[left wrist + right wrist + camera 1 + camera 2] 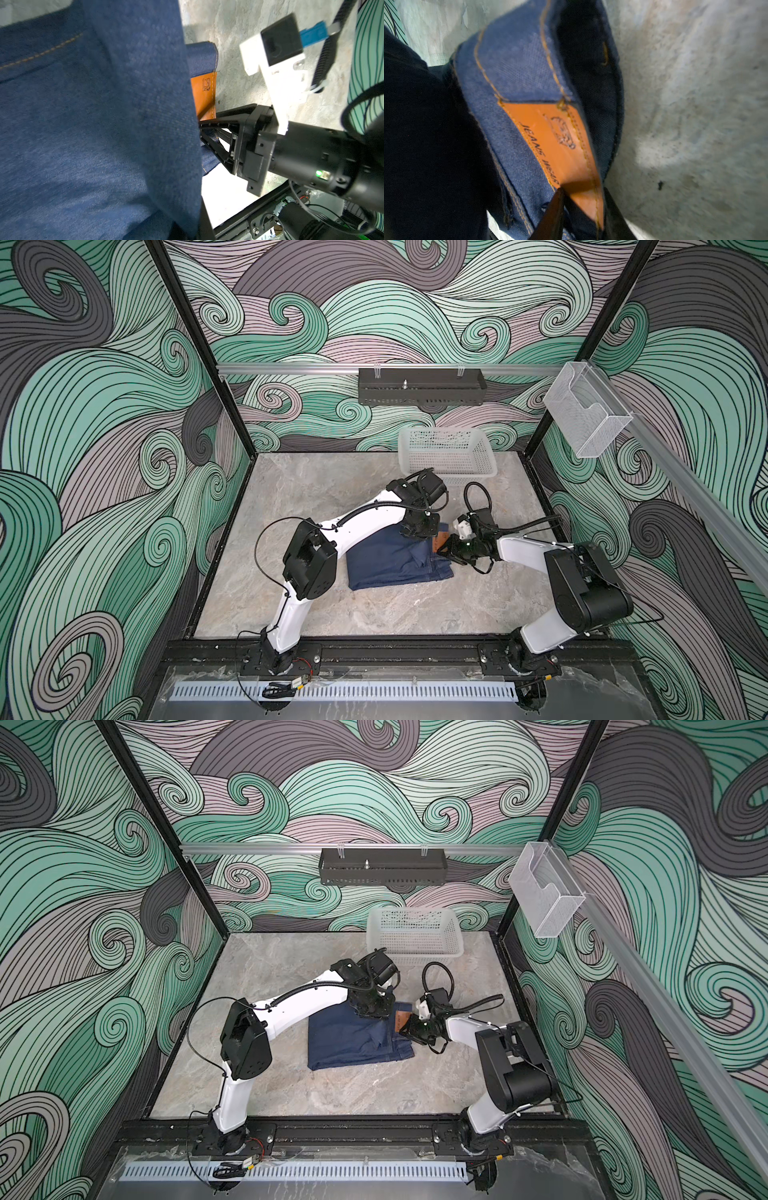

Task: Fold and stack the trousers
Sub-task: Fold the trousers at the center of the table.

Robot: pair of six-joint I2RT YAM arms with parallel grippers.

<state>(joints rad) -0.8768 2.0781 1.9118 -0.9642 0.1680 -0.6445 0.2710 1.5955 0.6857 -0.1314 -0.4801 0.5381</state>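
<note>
Dark navy denim trousers [395, 560], still being folded, one part held up by my left gripper, near the middle of the worktop [332, 614]. Tan stitching [550, 52] along the seams. Orange-brown waistband patch [558, 145] at the right-hand end, face up.

orange patch [556, 155] on trousers [512, 62], "JEANS"

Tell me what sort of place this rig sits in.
Probably a purpose-built robot test cell, not a home. Black frame posts enclose swirl-printed walls. Two arms bolt to a front rail. A white plastic basket sits on the marble-look tabletop.
</note>
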